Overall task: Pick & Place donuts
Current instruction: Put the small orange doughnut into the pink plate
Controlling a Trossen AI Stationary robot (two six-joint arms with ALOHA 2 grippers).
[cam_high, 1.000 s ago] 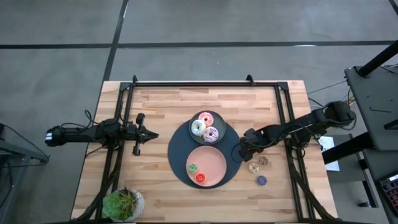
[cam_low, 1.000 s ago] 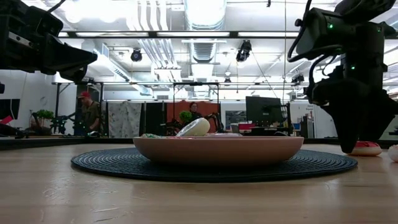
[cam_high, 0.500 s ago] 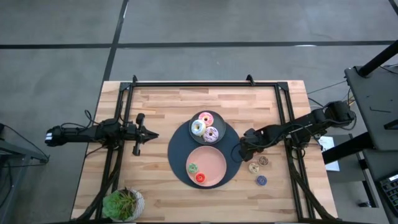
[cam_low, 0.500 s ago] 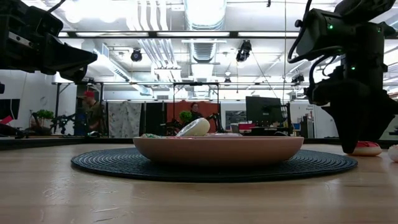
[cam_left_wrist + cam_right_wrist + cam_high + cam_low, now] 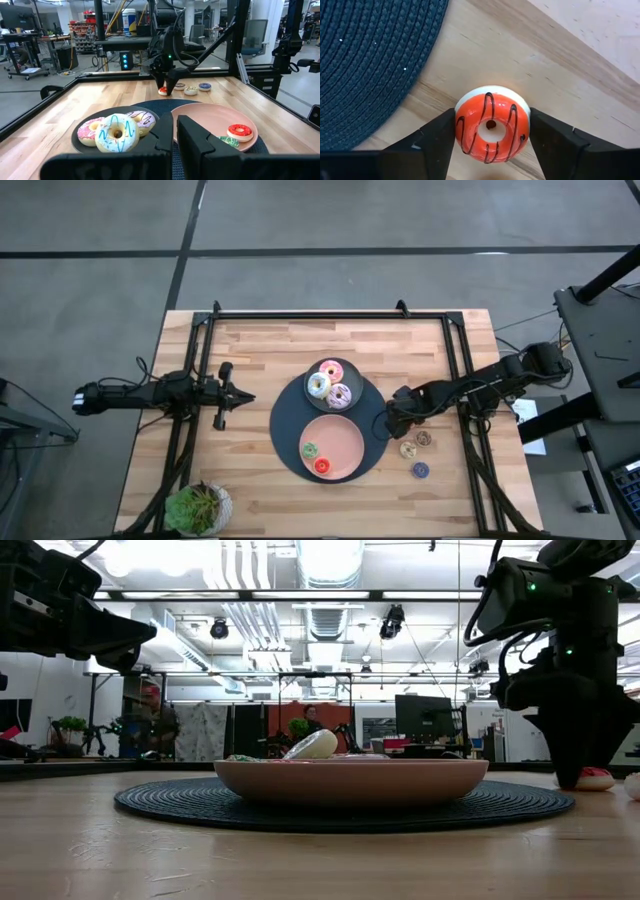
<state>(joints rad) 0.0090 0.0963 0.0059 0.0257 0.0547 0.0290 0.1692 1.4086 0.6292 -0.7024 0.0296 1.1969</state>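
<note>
Right wrist view alone shows right end effector (image 5: 491, 131) clamping orange donut (image 5: 491, 126); dark mat (image 5: 370, 60) edge just beside, bare counter (image 5: 600, 60) beyond. Left end effector (image 5: 240, 396) closed, parked.

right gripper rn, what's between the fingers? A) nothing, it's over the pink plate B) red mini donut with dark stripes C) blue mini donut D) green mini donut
B: the right wrist view shows the right gripper with a finger against each side of the red donut, dark-striped, lying on the wood table just off the dark mat.
</note>
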